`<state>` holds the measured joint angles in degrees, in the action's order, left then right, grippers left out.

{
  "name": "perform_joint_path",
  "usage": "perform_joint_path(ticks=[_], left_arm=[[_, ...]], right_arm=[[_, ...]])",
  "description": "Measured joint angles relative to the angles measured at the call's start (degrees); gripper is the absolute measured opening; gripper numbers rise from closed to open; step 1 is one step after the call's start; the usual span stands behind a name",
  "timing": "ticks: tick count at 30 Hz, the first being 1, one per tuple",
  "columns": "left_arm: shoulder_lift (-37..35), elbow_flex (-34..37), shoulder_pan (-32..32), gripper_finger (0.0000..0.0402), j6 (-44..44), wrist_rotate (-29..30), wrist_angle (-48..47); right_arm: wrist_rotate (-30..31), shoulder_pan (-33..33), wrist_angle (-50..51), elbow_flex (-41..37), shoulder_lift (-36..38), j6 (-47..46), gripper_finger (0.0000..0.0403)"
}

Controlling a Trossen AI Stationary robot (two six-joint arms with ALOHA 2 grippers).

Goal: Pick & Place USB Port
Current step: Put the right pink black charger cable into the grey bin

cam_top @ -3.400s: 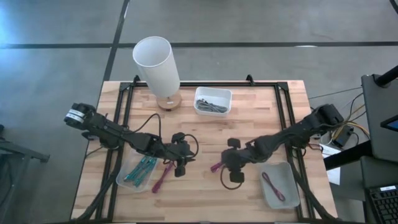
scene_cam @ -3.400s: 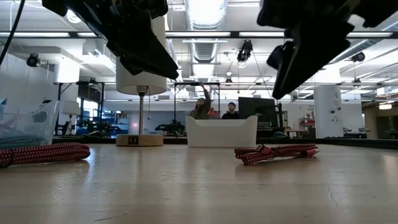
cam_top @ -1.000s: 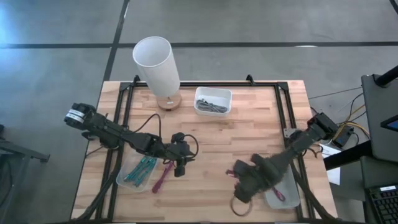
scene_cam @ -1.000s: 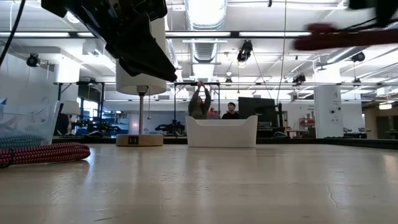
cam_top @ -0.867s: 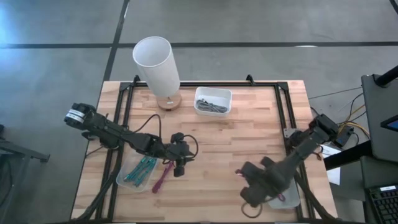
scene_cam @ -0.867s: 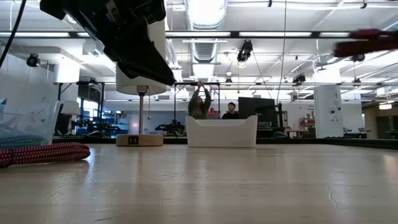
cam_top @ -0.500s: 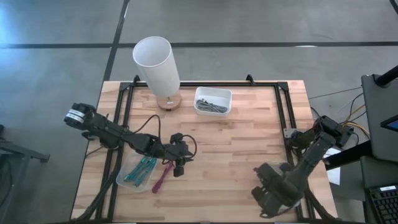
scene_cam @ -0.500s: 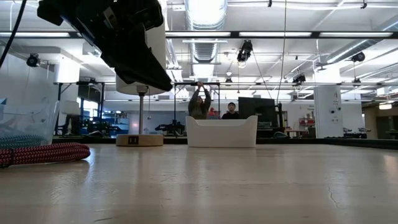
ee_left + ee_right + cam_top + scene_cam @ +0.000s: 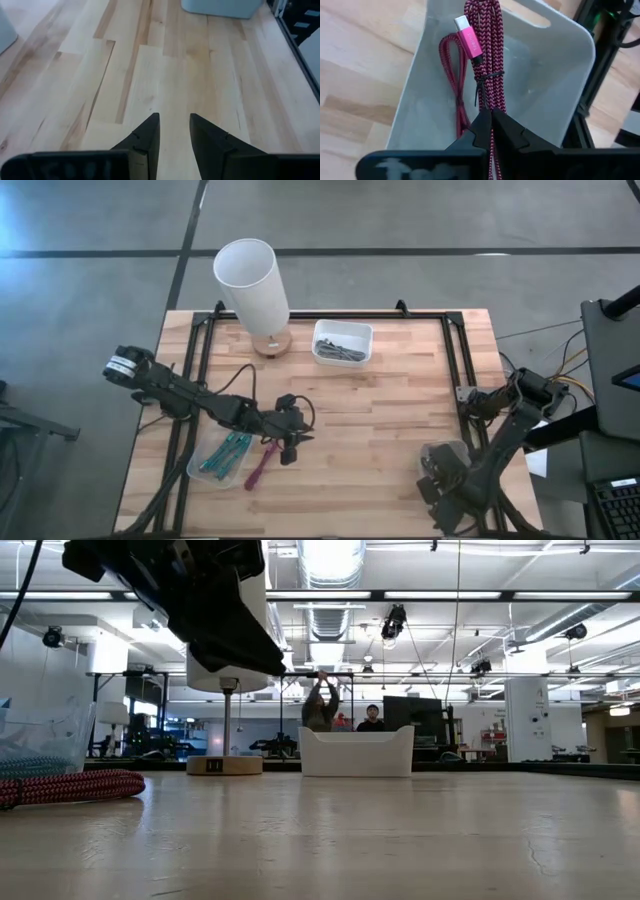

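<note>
The right gripper [image 9: 491,131] was clamped tight on a bundled pink USB cable [image 9: 487,55], which was dangled ahead of the fingertips into a grey bin [image 9: 555,75], a second pink cable [image 9: 456,80] lying inside. The left gripper [image 9: 174,131], fingers slightly parted and holding nothing, was held above bare table [image 9: 200,65].

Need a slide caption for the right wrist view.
Right pincer holds a bundled pink cable over a grey bin containing another cable.

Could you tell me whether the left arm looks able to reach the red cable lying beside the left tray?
Probably yes: the left gripper hovers open right beside the red cable, with nothing between them.
</note>
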<state>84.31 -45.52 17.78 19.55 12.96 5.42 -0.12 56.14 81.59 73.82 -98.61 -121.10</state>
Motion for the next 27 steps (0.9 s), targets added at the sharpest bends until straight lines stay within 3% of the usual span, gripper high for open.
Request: perform_joint_path(ticks=[13,27], left_arm=[[0.0,0.0,0.0,0.0103,0.0,0.0,0.4],[0.0,0.0,0.0,0.0103,0.0,0.0,0.6]], right_arm=[[0.2,-0.2,-12.9,-12.0,0.0,-1.5,0.0008],[0.2,-0.2,-11.3,-7.6,0.0,6.4,0.0009]])
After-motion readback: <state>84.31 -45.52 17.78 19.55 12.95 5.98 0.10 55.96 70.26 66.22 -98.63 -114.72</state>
